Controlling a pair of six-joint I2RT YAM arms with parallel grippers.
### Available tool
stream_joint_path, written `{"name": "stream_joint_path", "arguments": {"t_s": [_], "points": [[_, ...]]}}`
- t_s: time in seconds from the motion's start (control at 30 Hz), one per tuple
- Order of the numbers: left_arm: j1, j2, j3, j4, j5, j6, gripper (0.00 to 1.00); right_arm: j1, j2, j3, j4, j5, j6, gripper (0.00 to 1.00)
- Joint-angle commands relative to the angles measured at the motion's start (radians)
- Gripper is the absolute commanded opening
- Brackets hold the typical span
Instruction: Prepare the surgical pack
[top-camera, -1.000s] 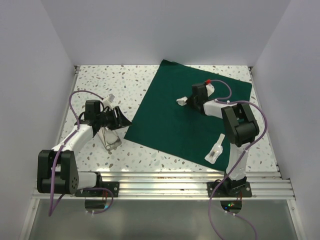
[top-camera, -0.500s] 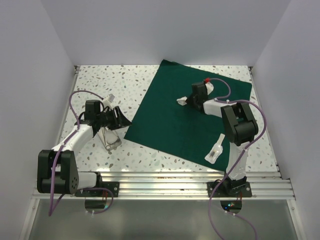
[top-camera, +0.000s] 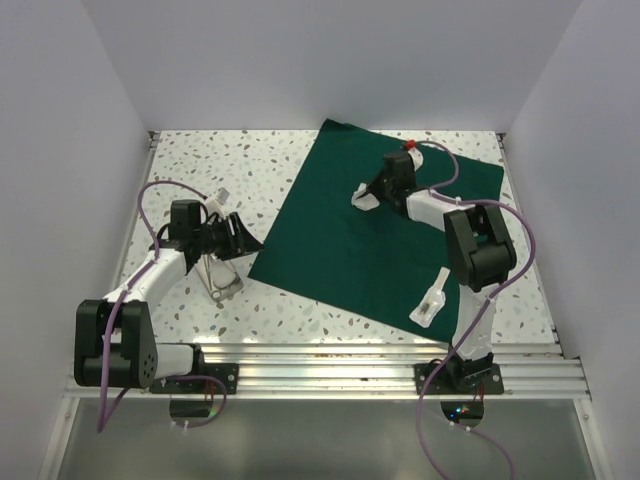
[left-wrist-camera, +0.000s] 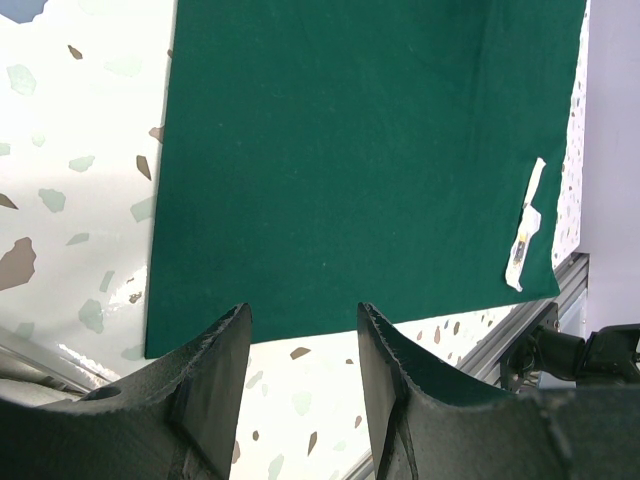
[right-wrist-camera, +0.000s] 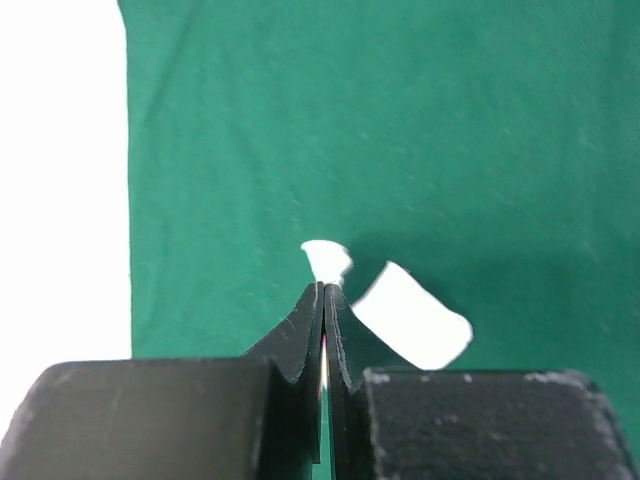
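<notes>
Listing from the left, we record: clear tray (top-camera: 222, 280) on the speckled bench (top-camera: 190, 160), beside left fingers (left-wrist-camera: 225, 340), parted and empty; green drape (top-camera: 340, 250) flat, centre-right; right fingers (right-wrist-camera: 305, 330) pinched shut on white gauze pad (right-wrist-camera: 325, 262); white packet (top-camera: 430, 300) on drape's lower-right edge.

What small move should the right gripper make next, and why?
Probably lower and open: the right gripper is shut on a white pad over the drape, so setting it down there seems next.
</notes>
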Motion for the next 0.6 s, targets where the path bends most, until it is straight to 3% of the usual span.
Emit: {"name": "stream_joint_path", "arguments": {"t_s": [0.0, 0.57], "points": [[-0.007, -0.014, 0.002, 0.046, 0.017, 0.009, 0.50, 0.000, -0.015, 0.065, 0.029, -0.019, -0.023, 0.00], [-0.007, -0.008, 0.006, 0.046, 0.014, 0.011, 0.50, 0.021, 0.105, 0.241, 0.008, -0.068, 0.036, 0.00]]}}
